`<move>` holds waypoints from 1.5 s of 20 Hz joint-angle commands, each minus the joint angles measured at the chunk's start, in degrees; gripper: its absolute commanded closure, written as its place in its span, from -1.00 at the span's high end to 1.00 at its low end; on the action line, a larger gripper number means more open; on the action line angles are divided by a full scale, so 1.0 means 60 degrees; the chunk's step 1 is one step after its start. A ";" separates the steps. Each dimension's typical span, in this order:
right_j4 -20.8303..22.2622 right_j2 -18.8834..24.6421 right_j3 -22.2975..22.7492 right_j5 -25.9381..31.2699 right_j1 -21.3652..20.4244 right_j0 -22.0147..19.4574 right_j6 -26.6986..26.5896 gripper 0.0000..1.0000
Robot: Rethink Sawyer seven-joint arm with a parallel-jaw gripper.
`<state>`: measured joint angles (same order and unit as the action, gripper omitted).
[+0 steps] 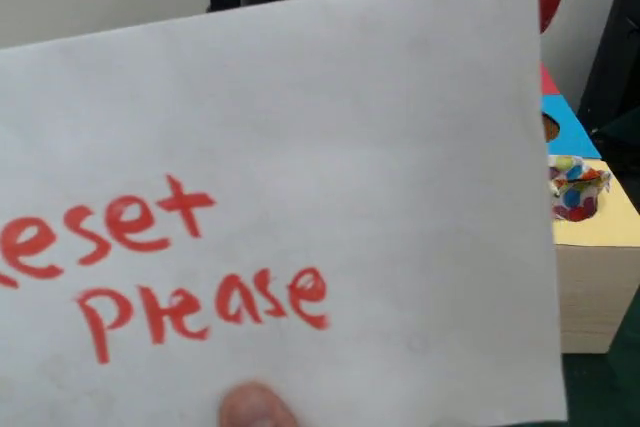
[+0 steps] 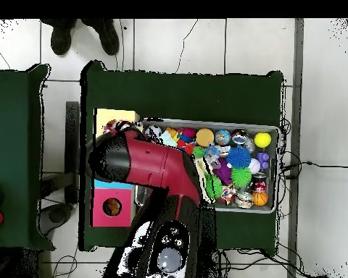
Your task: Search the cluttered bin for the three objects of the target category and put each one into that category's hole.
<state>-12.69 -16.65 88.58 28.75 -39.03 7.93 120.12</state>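
In the front view a white sheet of paper [image 1: 280, 197] with "Reset Please" in red covers most of the scene. To its right, the polka-dot cloth [image 1: 577, 187] sits bunched in the round hole of the yellow-faced box [image 1: 615, 227]. In the overhead view the silver wire bin [image 2: 272, 130] holds many spiky balls and cans. The red arm [image 2: 159, 163] reaches over the boxes, its black end [image 2: 108, 161] beside the yellow-faced box [image 2: 112, 116], where the polka-dot cloth [image 2: 122, 127] shows. The gripper itself is hidden. I cannot make out the mint-green and cream cloths.
A person's fingertip [image 1: 255, 409] holds the paper at the bottom edge, and a person's shoes [image 2: 83, 36] stand beyond the table. The blue-faced box [image 1: 570, 127] sits behind the yellow one. The red-faced box [image 2: 112, 208] lies near the robot base [image 2: 166, 257].
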 commanded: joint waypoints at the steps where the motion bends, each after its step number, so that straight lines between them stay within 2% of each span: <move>1: 0.0563 0.1234 0.1172 -0.0423 0.0243 -0.0240 0.0236 1.00; 30: 0.0733 0.1430 0.1134 -0.0279 0.0128 -0.0336 0.0455 1.00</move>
<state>-10.75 -13.44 90.93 27.66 -38.97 7.59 120.12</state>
